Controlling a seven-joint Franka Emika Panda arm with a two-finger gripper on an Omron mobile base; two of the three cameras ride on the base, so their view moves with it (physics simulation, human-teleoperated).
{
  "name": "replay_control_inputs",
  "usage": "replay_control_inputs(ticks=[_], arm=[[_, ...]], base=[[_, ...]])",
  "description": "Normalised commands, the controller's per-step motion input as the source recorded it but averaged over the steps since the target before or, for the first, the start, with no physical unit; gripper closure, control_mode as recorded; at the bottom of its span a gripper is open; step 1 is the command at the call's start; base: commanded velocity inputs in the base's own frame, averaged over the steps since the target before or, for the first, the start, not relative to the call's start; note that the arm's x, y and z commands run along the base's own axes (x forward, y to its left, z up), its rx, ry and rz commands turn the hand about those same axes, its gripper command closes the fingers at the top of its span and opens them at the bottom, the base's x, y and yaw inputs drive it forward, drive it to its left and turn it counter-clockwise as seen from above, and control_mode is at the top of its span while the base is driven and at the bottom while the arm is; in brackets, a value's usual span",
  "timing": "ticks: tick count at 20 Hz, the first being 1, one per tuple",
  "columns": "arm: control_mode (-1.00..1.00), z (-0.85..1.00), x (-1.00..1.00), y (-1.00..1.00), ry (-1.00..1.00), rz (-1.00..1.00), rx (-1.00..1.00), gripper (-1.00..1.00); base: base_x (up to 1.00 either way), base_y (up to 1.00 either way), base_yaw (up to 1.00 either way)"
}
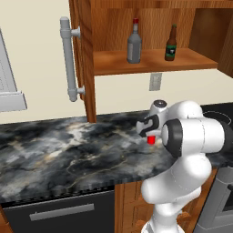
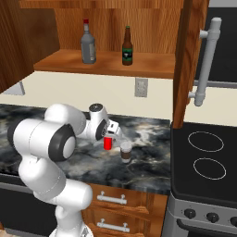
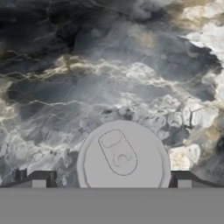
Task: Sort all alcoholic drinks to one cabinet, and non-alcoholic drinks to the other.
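A small red can (image 2: 108,143) stands on the dark marble counter (image 1: 68,150), and I see its grey pull-tab top (image 3: 124,155) from straight above. My gripper (image 2: 110,134) hangs directly over it, open, with one fingertip (image 3: 39,180) on each side of the lid and not touching it. Just right of the can stands the dark brown cup (image 2: 125,151) with a pale lid. On the shelf of the open reddish-brown cabinet (image 1: 150,61) stand the grey red-capped bottle (image 1: 134,43) and the green-labelled beer bottle (image 1: 171,45).
The cabinet's door (image 2: 190,55) stands swung out with a long grey bar handle (image 2: 207,65); a second open door with its handle (image 1: 68,59) is on the left. A black stove top (image 2: 208,157) adjoins the counter on the right. A wall outlet (image 2: 141,87) sits below the shelf.
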Motion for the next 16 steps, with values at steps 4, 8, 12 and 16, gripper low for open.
replay_control_inputs(ticks=[4, 8, 12, 16], arm=[[-1.00, -0.23, 0.00, 0.00, 0.00, 0.00, 0.00, -1.00], [-1.00, -0.28, 0.00, 0.00, 0.00, 0.00, 0.00, 1.00], [-1.00, -0.32, 0.00, 0.00, -0.01, 0.00, 0.00, 1.00], [-1.00, -0.31, -0.04, 0.00, -0.04, 0.00, 0.00, 1.00]], base=[[0.00, 0.00, 0.00], [0.00, 0.00, 0.00], [0.00, 0.00, 0.00], [0.00, 0.00, 0.00]])
